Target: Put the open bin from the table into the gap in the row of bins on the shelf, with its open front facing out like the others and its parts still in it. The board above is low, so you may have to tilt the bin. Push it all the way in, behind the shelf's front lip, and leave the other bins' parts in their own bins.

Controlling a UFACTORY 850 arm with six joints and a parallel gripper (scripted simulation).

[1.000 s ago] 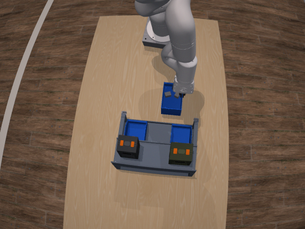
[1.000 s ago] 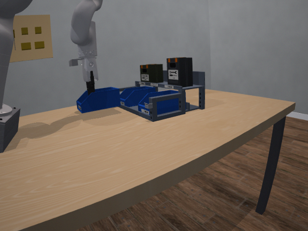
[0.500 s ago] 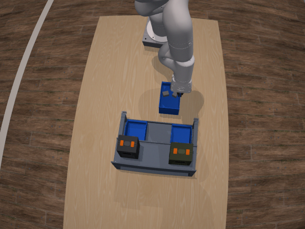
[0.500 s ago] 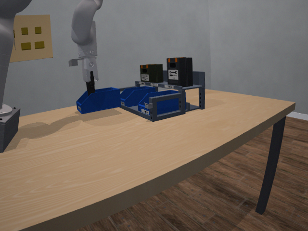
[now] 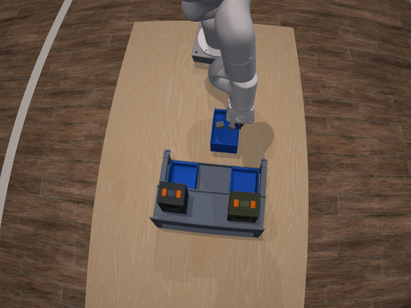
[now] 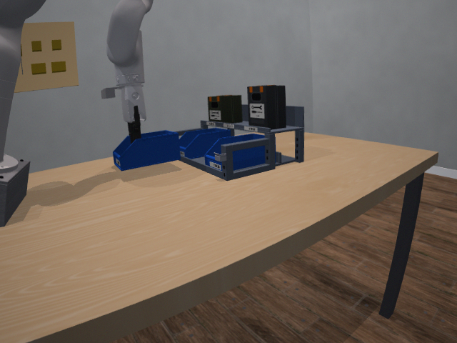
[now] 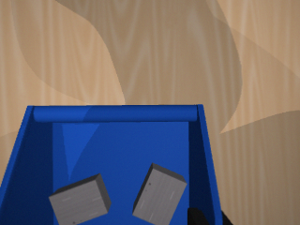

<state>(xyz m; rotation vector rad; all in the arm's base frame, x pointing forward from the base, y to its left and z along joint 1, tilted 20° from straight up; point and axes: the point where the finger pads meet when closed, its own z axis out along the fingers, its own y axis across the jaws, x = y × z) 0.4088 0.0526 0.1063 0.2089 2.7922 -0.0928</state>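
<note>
Blue bins: 3, one on table [image 5: 224, 136] | grey parts inside: 2 | gripper [image 6: 134, 125]: clamped on its side wall

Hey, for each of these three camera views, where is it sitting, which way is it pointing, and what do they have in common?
Top: overhead, looking down on the table; shows the arm, its base and the shelf.
Exterior: beside the table at about table height, looking across it toward the shelf and wall; shows the arm and the hand.
Wrist: on the arm's end, looking down into the loose blue bin; one dark fingertip shows.
Shared: all three show that bin; top and wrist show its two grey parts.
</note>
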